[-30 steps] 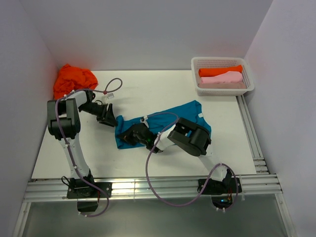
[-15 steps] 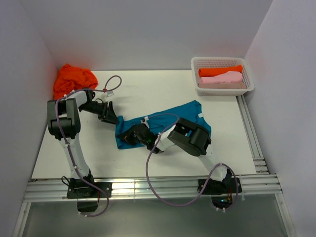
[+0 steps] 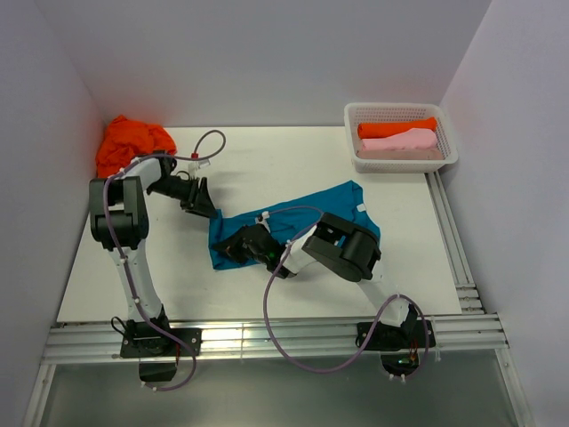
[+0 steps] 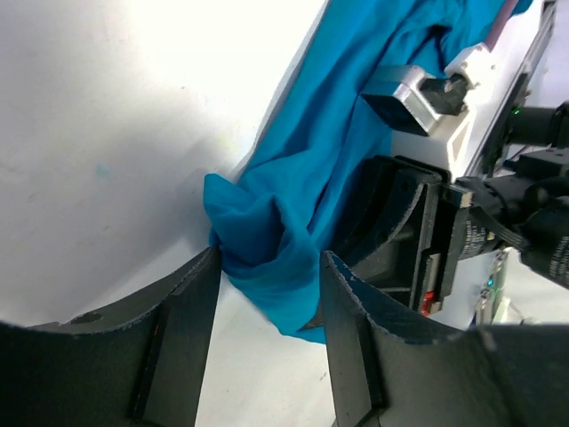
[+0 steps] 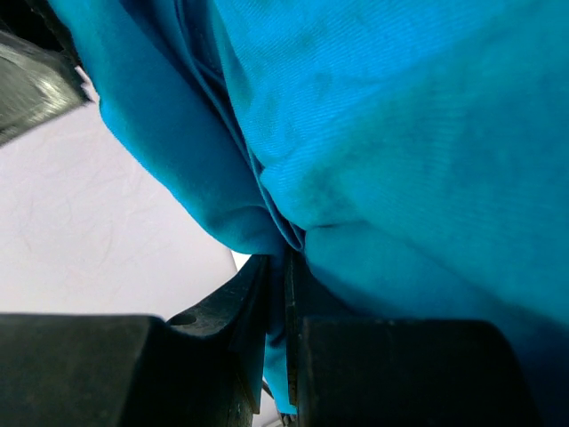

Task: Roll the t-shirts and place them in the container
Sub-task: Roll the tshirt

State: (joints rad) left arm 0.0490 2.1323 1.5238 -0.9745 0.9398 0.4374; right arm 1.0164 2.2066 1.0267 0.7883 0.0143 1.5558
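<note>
While pinching a fold of the shirt (image 3: pixel 342 206), mid-table, in the closed right gripper (image 5: pixel 277 267) and straddling its 10 o'clock corner with the left gripper (image 4: pixel 268 258) open, risks a lopsided roll if pulled unevenly.

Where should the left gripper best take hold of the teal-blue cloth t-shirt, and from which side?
Probably the bunched far-left corner of the teal-blue cloth t-shirt, approached from the left. That fold bulges just ahead of the open left gripper, and the right gripper pinches the shirt's nearer edge.
</note>
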